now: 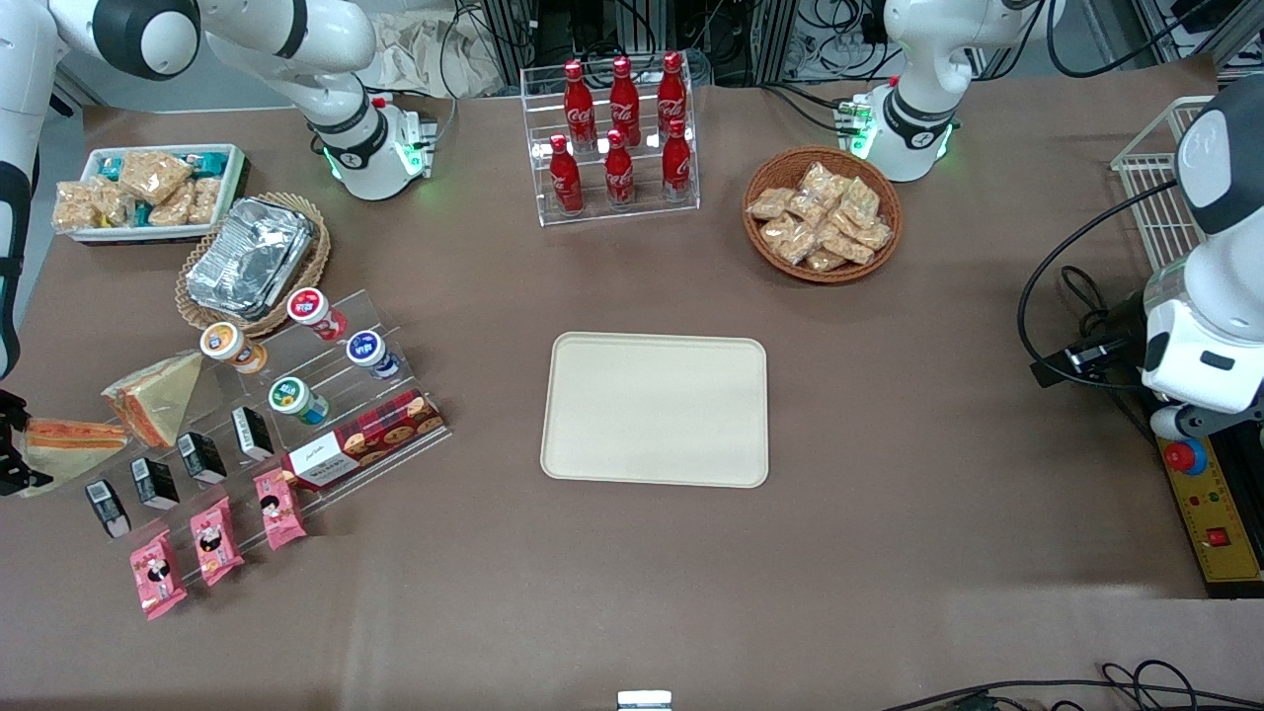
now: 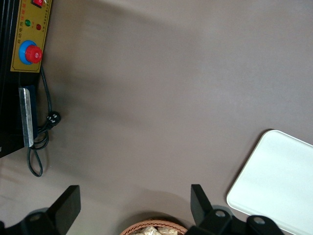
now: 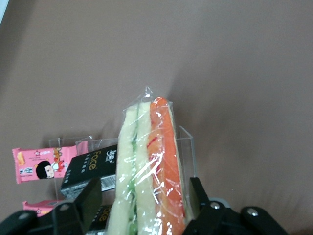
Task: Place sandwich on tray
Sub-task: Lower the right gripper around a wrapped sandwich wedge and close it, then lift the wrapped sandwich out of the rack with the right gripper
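Observation:
The sandwich (image 1: pixel 71 437) is a wrapped wedge with pale bread and orange-red filling. It lies at the working arm's end of the table, on the edge of the clear acrylic snack stand (image 1: pixel 296 415). My gripper (image 1: pixel 8 446) is at the picture's edge, open, with a finger on each side of the sandwich (image 3: pixel 149 166). In the right wrist view a small gap shows between each black finger (image 3: pixel 92 195) and the wrap, so the gripper (image 3: pixel 145 195) straddles it without squeezing. The cream tray (image 1: pixel 657 410) lies flat in the table's middle, toward the parked arm from the sandwich; one of its corners (image 2: pixel 279 181) shows in the left wrist view.
A second wrapped wedge (image 1: pixel 158 395) leans on the stand beside the sandwich. The stand holds black boxes (image 1: pixel 156 482), pink packets (image 1: pixel 215 541), small cups (image 1: pixel 294 398) and a cookie box (image 1: pixel 363 439). Farther from the camera stand a foil-pack basket (image 1: pixel 252 262), a cola rack (image 1: pixel 617 138) and a snack basket (image 1: pixel 822 215).

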Motion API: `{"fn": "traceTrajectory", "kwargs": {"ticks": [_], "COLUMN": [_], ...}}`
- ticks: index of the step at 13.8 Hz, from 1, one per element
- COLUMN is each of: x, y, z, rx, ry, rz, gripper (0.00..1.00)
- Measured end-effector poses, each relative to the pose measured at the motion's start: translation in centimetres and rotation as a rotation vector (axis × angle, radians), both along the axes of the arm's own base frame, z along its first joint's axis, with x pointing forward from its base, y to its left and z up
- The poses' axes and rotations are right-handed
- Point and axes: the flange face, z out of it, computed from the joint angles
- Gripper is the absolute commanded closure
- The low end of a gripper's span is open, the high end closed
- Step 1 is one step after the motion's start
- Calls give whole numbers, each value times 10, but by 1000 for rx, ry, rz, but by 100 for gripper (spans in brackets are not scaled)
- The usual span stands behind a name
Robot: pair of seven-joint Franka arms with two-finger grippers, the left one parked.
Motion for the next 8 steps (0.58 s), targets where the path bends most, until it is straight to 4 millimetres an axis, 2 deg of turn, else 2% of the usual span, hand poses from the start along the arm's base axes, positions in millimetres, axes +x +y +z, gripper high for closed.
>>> {"fn": "traceTrajectory", "kwargs": {"ticks": [2,4,6,8], "x": [0,-1,-1,-1], "y": [0,0,0,1], "z": [0,-2,-3,-2], "rx": [0,-2,-3,-3], "ry": [0,-1,-2,-4], "rz": [0,-2,-2,1], "gripper": [43,65,72,72]}}
